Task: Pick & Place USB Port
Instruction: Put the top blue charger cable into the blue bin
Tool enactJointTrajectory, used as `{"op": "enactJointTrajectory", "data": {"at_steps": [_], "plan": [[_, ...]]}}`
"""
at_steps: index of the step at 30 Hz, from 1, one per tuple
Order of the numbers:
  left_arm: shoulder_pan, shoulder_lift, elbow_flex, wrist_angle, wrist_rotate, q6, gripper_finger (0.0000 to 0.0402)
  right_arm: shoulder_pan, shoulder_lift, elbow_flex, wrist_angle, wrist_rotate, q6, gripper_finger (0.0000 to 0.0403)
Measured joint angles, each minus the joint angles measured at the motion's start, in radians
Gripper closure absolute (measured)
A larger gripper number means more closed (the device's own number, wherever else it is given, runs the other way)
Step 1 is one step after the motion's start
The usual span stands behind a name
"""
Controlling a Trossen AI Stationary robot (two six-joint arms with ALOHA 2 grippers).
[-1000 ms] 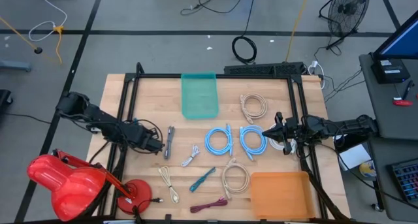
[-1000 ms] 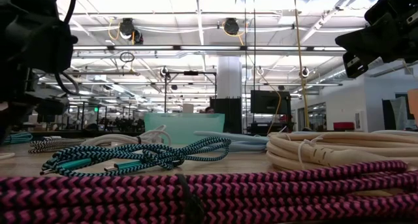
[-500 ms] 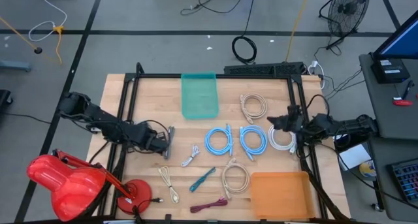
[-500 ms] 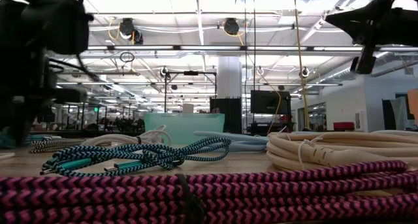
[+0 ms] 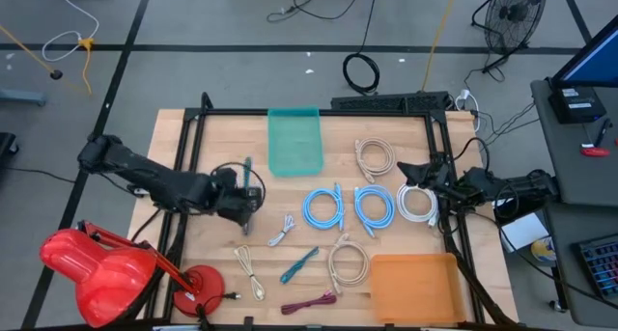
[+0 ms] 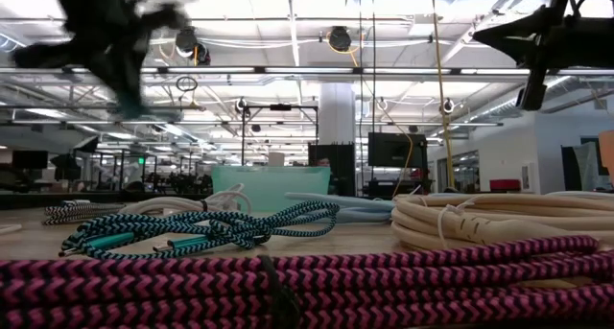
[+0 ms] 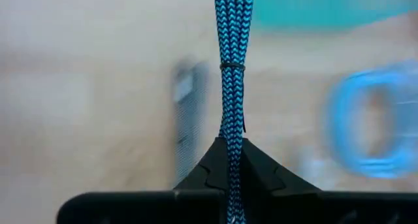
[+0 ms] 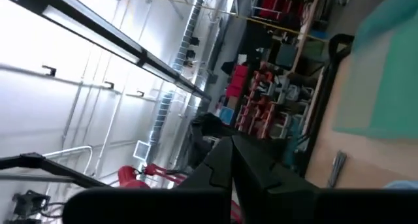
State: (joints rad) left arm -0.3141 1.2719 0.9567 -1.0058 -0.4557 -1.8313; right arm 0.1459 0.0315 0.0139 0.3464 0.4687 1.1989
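The left hand (image 7: 230, 165) is squeezing a blue braided cable (image 7: 229, 67) above the desk (image 5: 217, 143). The right hand (image 5: 413, 170) is closed, holding nothing.

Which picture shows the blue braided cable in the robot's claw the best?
The left wrist view: the blue cable fills the middle, pinched in the shut left gripper. The high view shows it as a thin strip near the green bin. The low view shows only a blurred teal bit; the right wrist view shows none.

Blue-black braided USB cable (image 7: 228, 67), bundled, apparently lifted above the table.
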Motion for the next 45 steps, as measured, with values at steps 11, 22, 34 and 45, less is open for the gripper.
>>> {"op": "enactJointTrajectory", "data": {"at_steps": [11, 22, 34, 45], "plan": [[0.132, -0.151, 0.074, 0.573, -0.125, 0.786, 0.0391, -0.012, 0.088, 0.0, 0.073, 0.06, 0.007, 0.0375], [0.385, -0.046, 0.072, 0.942, 0.381, 1.041, 0.0391, -0.027, 0.585, 0.256, 0.418, 0.16, -0.182, 0.0187], [0.476, 0.079, 0.074, 1.23, 0.671, 0.997, 0.0392, -0.137, 1.16, 0.629, 0.529, -0.02, -0.222, 0.0146], [0.48, 0.101, 0.073, 1.251, 0.717, 0.956, 0.0392, -0.206, 1.36, 0.79, 0.683, -0.271, -0.219, 0.0168]]}}
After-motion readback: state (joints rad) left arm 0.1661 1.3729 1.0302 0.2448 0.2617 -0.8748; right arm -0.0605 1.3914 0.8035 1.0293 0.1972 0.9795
